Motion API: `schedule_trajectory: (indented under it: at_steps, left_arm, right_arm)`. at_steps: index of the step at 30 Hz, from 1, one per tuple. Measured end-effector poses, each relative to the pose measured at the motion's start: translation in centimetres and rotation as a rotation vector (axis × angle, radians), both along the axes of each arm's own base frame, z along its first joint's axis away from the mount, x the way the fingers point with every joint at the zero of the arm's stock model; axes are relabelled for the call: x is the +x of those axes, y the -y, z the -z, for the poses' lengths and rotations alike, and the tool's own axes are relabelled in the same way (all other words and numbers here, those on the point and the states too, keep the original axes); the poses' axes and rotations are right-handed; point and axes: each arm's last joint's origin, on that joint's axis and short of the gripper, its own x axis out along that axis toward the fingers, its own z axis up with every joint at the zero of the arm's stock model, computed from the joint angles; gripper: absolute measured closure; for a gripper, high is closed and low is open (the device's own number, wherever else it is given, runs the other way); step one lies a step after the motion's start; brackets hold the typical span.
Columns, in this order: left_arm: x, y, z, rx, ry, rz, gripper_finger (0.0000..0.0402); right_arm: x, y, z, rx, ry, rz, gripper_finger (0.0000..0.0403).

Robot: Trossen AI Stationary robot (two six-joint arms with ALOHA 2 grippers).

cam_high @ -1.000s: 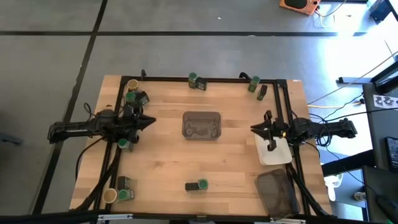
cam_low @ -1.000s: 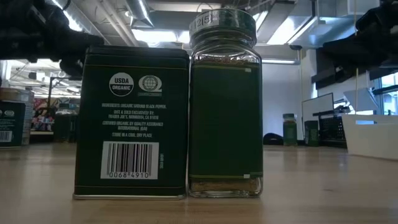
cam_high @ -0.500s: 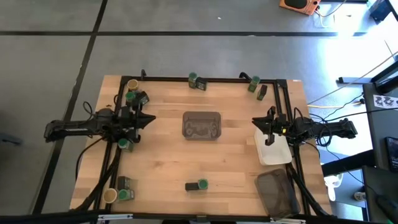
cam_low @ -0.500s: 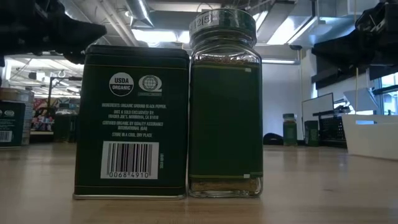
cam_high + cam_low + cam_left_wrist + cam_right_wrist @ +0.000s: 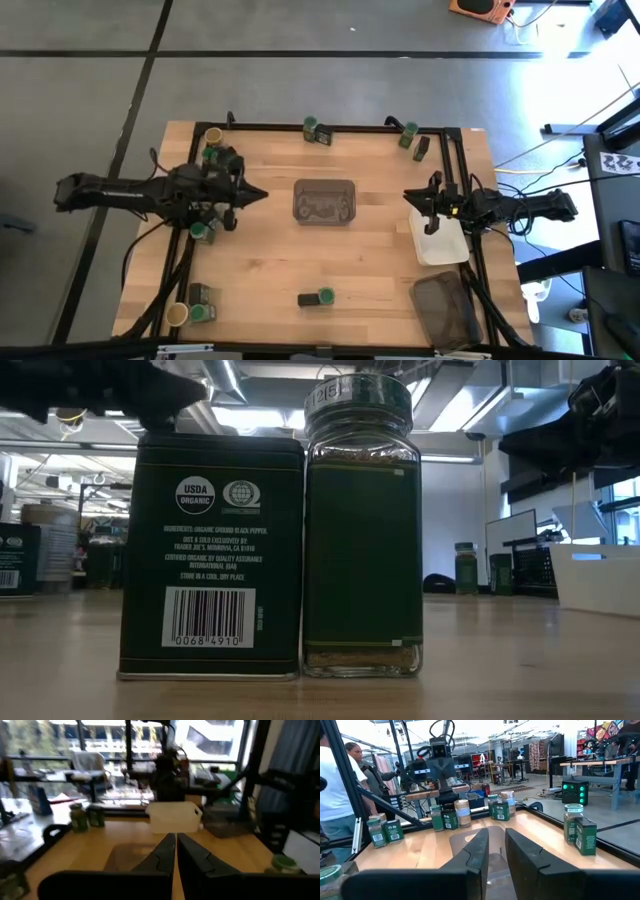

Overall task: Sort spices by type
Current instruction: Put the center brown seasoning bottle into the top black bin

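with the left gripper pinched shut on nothing and the right gripper slightly open and empty above the table, the spices (image 5: 318, 131) sit scattered along its edges; a reach between crowded jars near the left arm would likely topple one.

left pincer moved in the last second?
Yes. The left pincer has advanced toward the grey tray at the table's middle, closing the gap to it.

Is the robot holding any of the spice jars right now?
No. The left gripper is shut on nothing and the right gripper is slightly open and empty, hanging above the table with no jar or tin between their fingers.
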Motion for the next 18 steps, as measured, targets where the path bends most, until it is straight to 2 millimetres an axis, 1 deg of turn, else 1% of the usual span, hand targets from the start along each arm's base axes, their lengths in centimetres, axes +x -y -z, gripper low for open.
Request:
schedule_trajectory:
  at_steps: [2, 3, 7, 10, 13, 16, 18]
  left_arm:
    - [1.0, 0.4, -1.2, 0.023, 0.015, 0.031, 0.0386]
    - [1.4, 0.6, -1.5, 0.037, 0.005, 0.044, 0.0386]
    - [3.4, 1.4, -1.6, 0.078, -0.066, 0.096, 0.0386]
    - [4.6, 1.9, -2.1, 0.079, -0.072, 0.119, 0.0386]
    - [6.0, 2.7, -2.1, 0.071, -0.115, 0.15, 0.0386]
    - [7.3, 3.5, -2.5, 0.079, -0.16, 0.185, 0.0386]
    - [7.7, 4.0, -2.4, 0.092, -0.252, 0.192, 0.0386]
  right_arm:
    - [0.2, 0.0, -0.1, -0.017, 0.001, 0.001, 0.0338]
    - [0.3, 0.0, -0.2, -0.018, 0.012, 0.002, 0.0338]
    - [0.8, -0.1, -0.5, -0.037, 0.018, 0.003, 0.0338]
    - [1.3, -0.2, -0.7, -0.048, -0.011, 0.003, 0.0338]
    - [1.7, -0.3, -2.0, -0.068, -0.006, 0.006, 0.0338]
    - [2.4, -0.4, -2.8, -0.096, -0.049, 0.007, 0.0338]
    - [3.0, -0.5, -3.6, -0.109, -0.062, 0.008, 0.0338]
